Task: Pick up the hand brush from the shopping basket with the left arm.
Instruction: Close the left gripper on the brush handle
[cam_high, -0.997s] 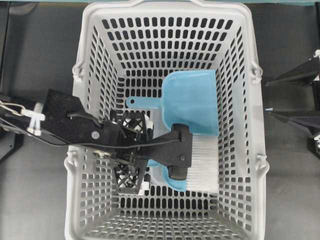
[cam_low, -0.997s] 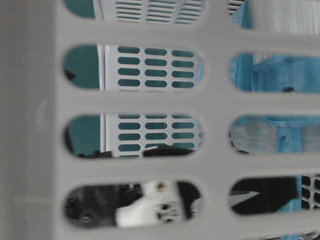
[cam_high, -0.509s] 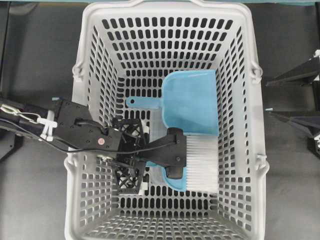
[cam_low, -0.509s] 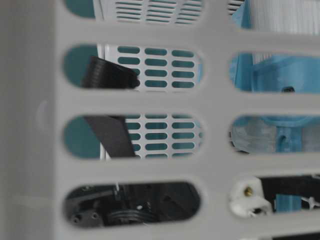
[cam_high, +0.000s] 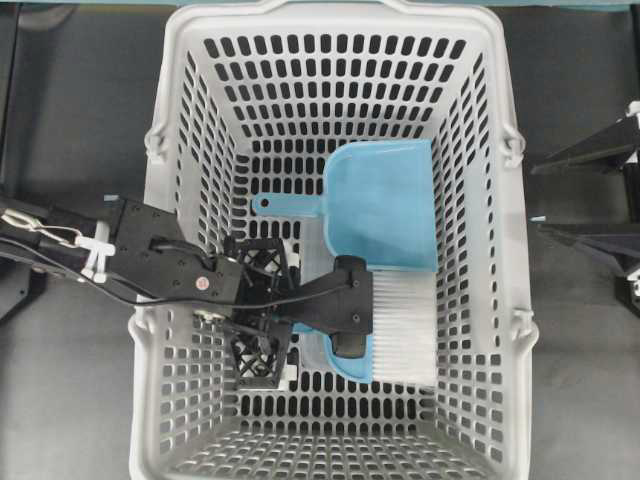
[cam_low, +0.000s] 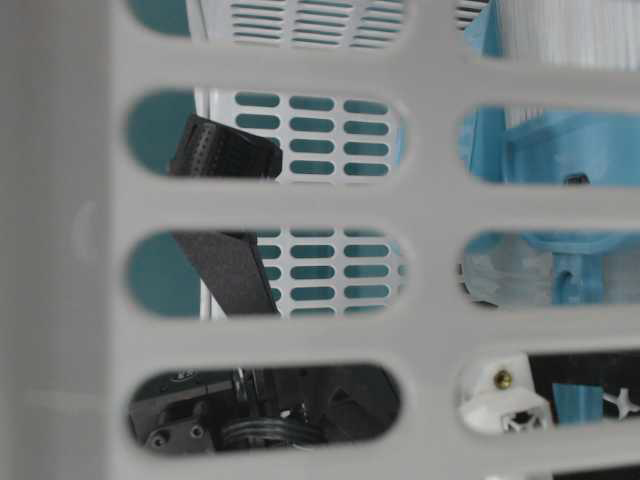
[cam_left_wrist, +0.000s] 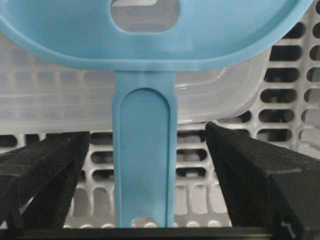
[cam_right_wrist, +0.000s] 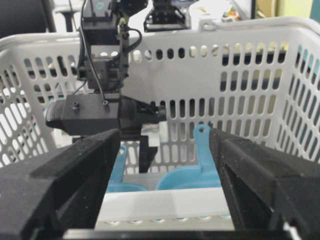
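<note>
The light-blue hand brush (cam_high: 402, 330) lies on the floor of the light-grey shopping basket (cam_high: 470, 130), white bristles to the right and thin handle pointing left. My left gripper (cam_high: 262, 312) is low inside the basket and open, one finger on each side of the handle. In the left wrist view the handle (cam_left_wrist: 145, 165) stands between the black jaws with a gap on each side, its round hole at the bottom edge; the left gripper (cam_left_wrist: 147, 135) touches nothing. My right gripper (cam_high: 538, 198) is open and empty outside the basket's right wall.
A light-blue dustpan (cam_high: 385, 205) lies just beyond the brush, its handle (cam_high: 275, 204) pointing left near my upper finger. The basket walls close in on the left arm on all sides. In the right wrist view the basket rim (cam_right_wrist: 165, 202) shows between the black fingers.
The left arm has sunk lower into the basket; a black finger has come into the table-level view. The brush has not moved.
</note>
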